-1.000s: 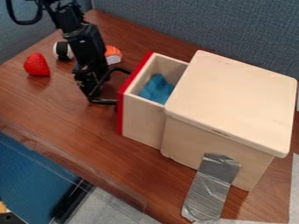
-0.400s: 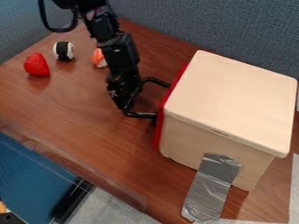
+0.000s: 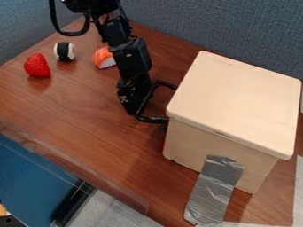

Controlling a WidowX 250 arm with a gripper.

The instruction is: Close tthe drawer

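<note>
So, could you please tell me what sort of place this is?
Probably an office or lab test bench: grey-blue fabric partition behind a brown wood-grain table, and a pale wooden box held by silver tape.

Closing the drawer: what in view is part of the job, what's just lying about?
Job:
- drawer, thin red strip of its front showing
- wooden box housing it
- gripper, fingers spread at the drawer side
- silver tape, box to table, probably an anchor

Lying about:
- red strawberry
- black-and-white roll
- orange-and-white piece
</note>
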